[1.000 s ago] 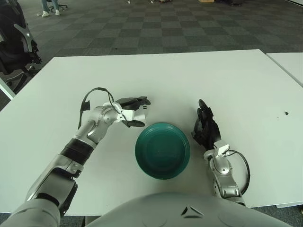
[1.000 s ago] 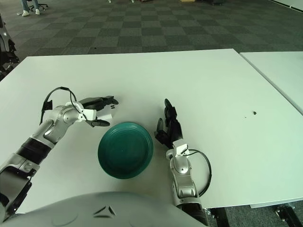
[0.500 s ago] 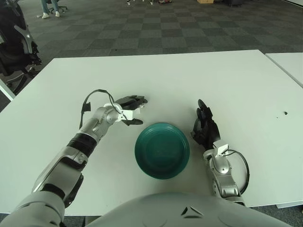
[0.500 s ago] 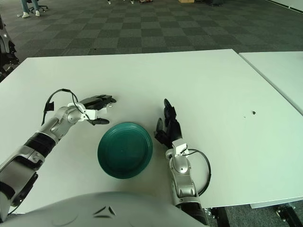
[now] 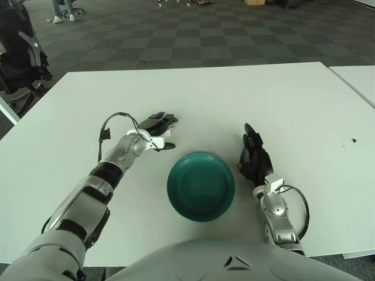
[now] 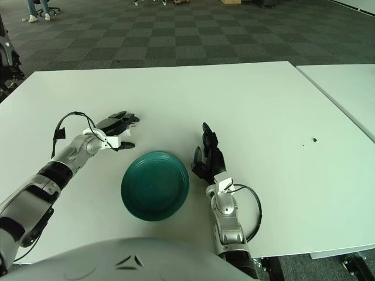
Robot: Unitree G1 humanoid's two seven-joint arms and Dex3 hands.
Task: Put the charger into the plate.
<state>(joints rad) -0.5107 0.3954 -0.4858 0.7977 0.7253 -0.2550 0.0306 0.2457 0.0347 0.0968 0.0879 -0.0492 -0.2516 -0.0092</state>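
No text, label, brand, number or sign can be read anywhere in either view.

Plate (image 5: 201,186) dark teal, plain. Table (image 5: 281,105) white, with a small dark speck (image 5: 353,140). Floor (image 5: 193,29) grey checkered carpet. Both hands' fingers black; forearms silver with white patches.
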